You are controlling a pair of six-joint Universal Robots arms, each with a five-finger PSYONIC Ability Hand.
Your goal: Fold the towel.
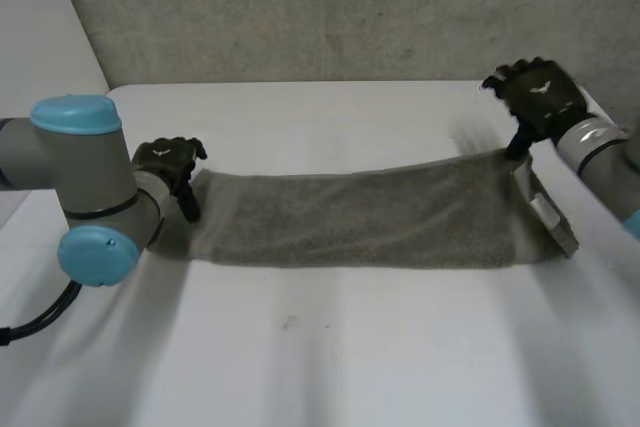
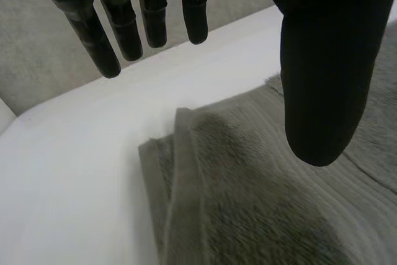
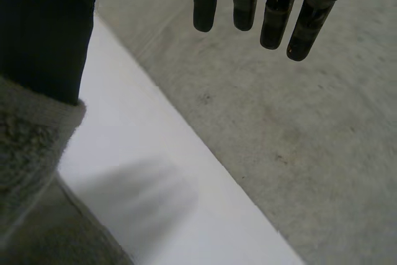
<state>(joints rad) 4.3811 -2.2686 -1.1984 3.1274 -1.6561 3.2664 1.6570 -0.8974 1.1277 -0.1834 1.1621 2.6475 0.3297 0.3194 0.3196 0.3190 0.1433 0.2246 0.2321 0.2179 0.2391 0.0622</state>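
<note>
So there's one towel (image 1: pixel 360 219) here, pulled out into a long narrow strip across the table (image 1: pixel 330 367), already doubled over lengthwise by the look of it. In the left wrist view you can see stacked layers at its left end.

Two hands, one at each end of the towel. The left hand (image 1: pixel 170 172) sits right at the towel's left end, but it isn't holding anything. Its fingers (image 2: pixel 105 48) are straight and hang over bare table just past that end, with the thumb (image 2: pixel 322 91) floating above the cloth. That end lies flat.

The right hand (image 1: pixel 538 97) is at the towel's right end, which is raised off the table. Its fingers (image 3: pixel 248 4) are straight too and spread well away from the thumb (image 3: pixel 43 35). The cloth just seems to rest against or hang on that thumb, so it's a relaxed hand with no pinch. My guess is the raised end is why the strip looks taut and a bit bowed.

I'd say the hands are at opposite ends because the next fold brings one short end over to the other. Neither has a real grip yet, so a proper grasp would have to come first.
</note>
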